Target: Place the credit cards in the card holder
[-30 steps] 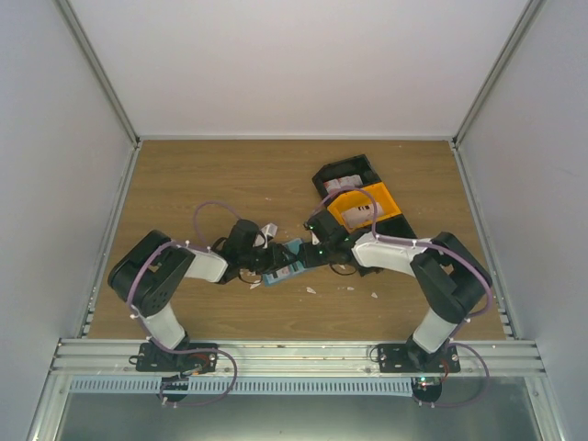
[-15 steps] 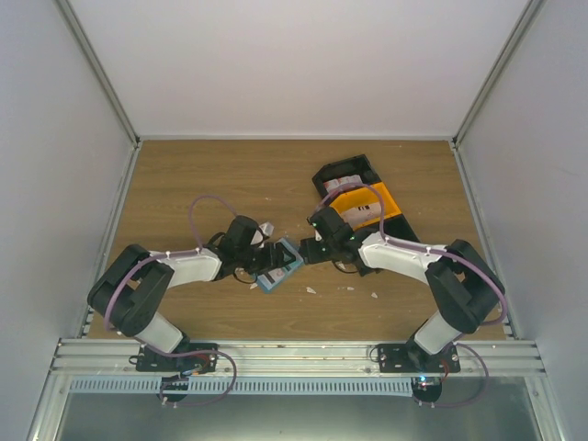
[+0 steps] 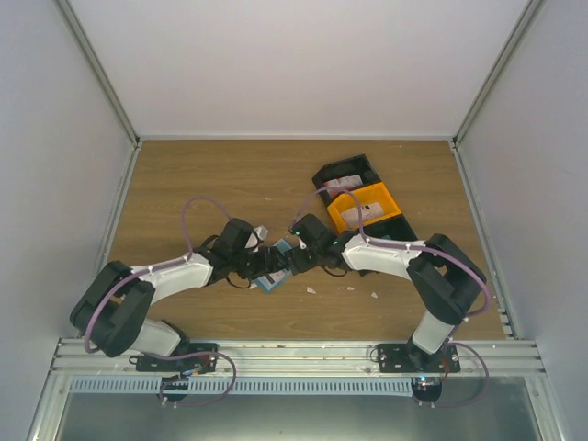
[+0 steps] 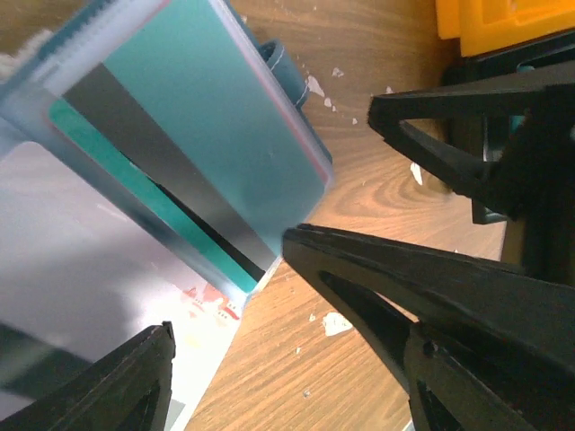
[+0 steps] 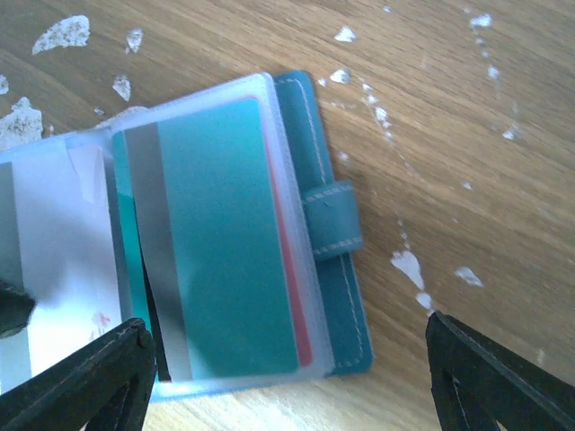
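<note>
- The holder [image 5: 340, 296] lies open near the middle of the counter [image 3: 184, 184]. In the right wrist view its clear sleeves fan out toward 9 o'clock and its strap tab points to 3 o'clock.
- A teal card [image 5: 216, 242] with a grey stripe sits in the top sleeve.
- A white card [image 5: 54, 242] with red specks shows beside the teal card at 9 o'clock. I cannot tell whether it is fully inside a sleeve.
- The right hand [image 5: 287, 323] hangs over the holder with its fingers wide apart, at 7 and 5 o'clock of the teal card. It grips nothing.
- The left hand [image 4: 225, 283] is also spread wide. The white card's red-marked corner shows between its fingers, and the sleeves lie toward 11 o'clock. Whether a finger touches the card is unclear.
- Seen from above, the left hand reaches the holder from 9 o'clock and the right from 3 o'clock.
- An orange bin [image 3: 367, 207] and a black bin [image 3: 344, 175] sit at 1 o'clock, apart from the holder.
- White scraps [image 5: 409, 268] dot the counter.
</note>
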{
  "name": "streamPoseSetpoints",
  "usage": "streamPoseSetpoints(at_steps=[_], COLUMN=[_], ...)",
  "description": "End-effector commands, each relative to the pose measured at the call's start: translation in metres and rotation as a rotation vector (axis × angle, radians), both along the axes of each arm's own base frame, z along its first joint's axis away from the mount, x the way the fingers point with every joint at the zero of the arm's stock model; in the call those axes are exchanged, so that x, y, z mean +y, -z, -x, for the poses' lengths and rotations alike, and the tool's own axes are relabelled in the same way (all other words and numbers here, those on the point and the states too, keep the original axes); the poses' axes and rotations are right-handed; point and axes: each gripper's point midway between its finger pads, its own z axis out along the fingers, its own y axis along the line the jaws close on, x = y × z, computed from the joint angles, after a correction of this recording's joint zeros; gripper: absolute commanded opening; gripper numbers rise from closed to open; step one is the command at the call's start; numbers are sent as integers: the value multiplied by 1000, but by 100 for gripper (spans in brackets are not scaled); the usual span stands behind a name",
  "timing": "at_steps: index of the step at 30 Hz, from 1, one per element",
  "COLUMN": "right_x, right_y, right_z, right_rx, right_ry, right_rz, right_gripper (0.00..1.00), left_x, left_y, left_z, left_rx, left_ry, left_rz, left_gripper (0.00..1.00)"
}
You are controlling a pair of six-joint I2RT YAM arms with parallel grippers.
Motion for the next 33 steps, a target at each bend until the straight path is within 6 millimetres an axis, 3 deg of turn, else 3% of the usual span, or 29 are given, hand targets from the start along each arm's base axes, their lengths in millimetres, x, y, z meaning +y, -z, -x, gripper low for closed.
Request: streamPoseSetpoints(at_steps=[1, 5, 11, 15, 20, 23, 30, 33], right_x=[20, 30, 40, 37, 27, 26, 25, 15], right_y=[6, 11, 20, 26, 28, 24, 18, 25], right_z=[0, -2, 14, 13, 6, 4, 4, 6], right_rx=[-48, -53, -39, -43, -51, -51, -31, 14], right_ry=[-117, -169, -266, -249, -177, -142, -24, 91], right_rz=[53, 80, 99, 149, 191, 180, 112, 115], right_gripper=[83, 84, 84, 82, 72, 65, 60, 60], left_x=[15, 37, 61, 66, 69, 71, 72, 70], left_y=[-22, -16, -10, -3, 6, 9, 10, 12], left_z=[-15, -11, -6, -2, 3, 5, 7, 8], left_rx=[-120, -118, -101, -83, -58, -50, -49, -39], left_ry=[-80, -139, -200, -204, -198, -200, -196, -186], left_rz=[-19, -59, -76, -75, -78, -82, -74, -66], left_gripper=[69, 64, 63, 55, 48, 48, 52, 53])
